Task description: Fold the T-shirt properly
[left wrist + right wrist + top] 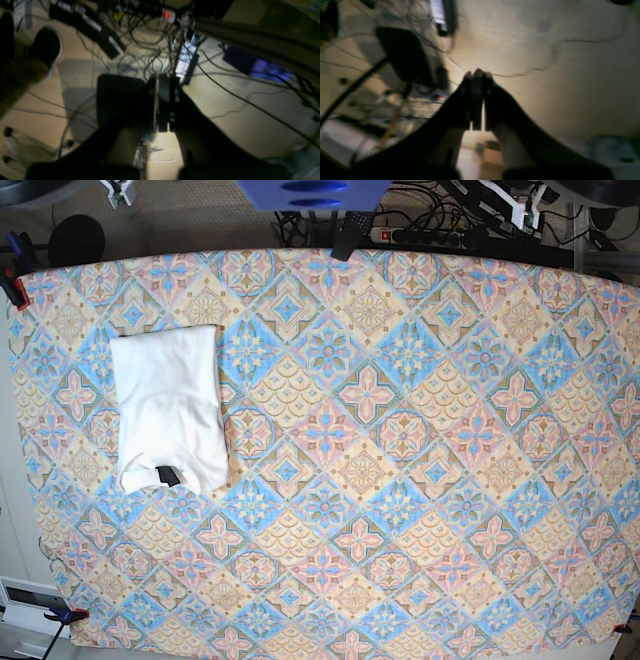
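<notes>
In the left wrist view the left gripper [163, 105] fills the near foreground as a dark, backlit shape, its two jaws pressed together with nothing between them; its lower half merges into shadow and its edges are cut off by the frame. Beyond the left gripper lies a pale floor [250, 120] strewn with tangled cables [150, 45], and farther off a power strip with a glowing red switch [167, 15], all dim and soft. The right wrist view is heavily blurred: the right gripper [476, 100] is likewise closed tight on nothing, and behind it only a pale surface, a thin cable and vague dark shapes can be made out. In the base view neither gripper appears on the tabletop; only bits of white hardware show at the far edge, cropped by the frame. The T-shirt [167, 408] lies folded into a neat white rectangle on the patterned tablecloth [400, 480] covering the tabletop, near the tablecloth's left edge, with its small dark neck label [168, 475] at the near end. Its printed side is hidden.
</notes>
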Controlling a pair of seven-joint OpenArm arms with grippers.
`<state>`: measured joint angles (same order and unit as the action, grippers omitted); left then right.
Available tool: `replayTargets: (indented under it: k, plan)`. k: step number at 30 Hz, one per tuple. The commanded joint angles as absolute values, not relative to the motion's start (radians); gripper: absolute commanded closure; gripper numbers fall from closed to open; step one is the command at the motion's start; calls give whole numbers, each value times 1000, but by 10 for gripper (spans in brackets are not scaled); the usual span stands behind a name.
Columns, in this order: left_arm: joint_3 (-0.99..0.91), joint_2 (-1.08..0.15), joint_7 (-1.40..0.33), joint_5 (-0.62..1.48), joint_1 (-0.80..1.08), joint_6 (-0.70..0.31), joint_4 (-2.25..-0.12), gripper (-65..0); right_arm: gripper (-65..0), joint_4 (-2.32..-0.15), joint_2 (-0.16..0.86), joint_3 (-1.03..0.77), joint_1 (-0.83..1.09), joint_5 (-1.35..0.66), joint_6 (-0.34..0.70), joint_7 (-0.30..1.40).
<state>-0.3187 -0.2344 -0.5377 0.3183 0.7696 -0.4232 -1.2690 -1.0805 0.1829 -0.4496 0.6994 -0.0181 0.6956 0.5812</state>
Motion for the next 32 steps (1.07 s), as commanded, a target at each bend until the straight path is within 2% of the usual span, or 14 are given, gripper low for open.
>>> replayTargets:
  k: [1, 6, 16, 19, 25, 28, 32]
  plan:
    - [-295, -231, -512, 286, 762, -430, -1221, -3, 0, -1018, 197, -452, 704, 5, 698, 559]
    - [-197, -231, -351, 189, 602, -429, -885, -3, 0, -676, 199, -455, 579, 45, 698, 331]
    - [128, -209, 4, 171, 355, -427, -394, -3, 0, -300, 199, -453, 438, 108, 698, -15]
    - [199, -182, 73, 168, 318, -426, -334, -6, 0, -252, 193, -453, 397, 108, 698, -38]
    - [226, -151, 85, 170, 294, -426, -325, -6, 0, -239, 188, -453, 361, 108, 535, -38]
    - [228, -128, 85, 168, 280, -426, -325, -6, 0, -239, 131, -453, 337, 108, 460, -38]
    - [228, -127, 85, 174, 274, -426, -325, -6, 0, -239, 94, -456, 320, 108, 456, -38]
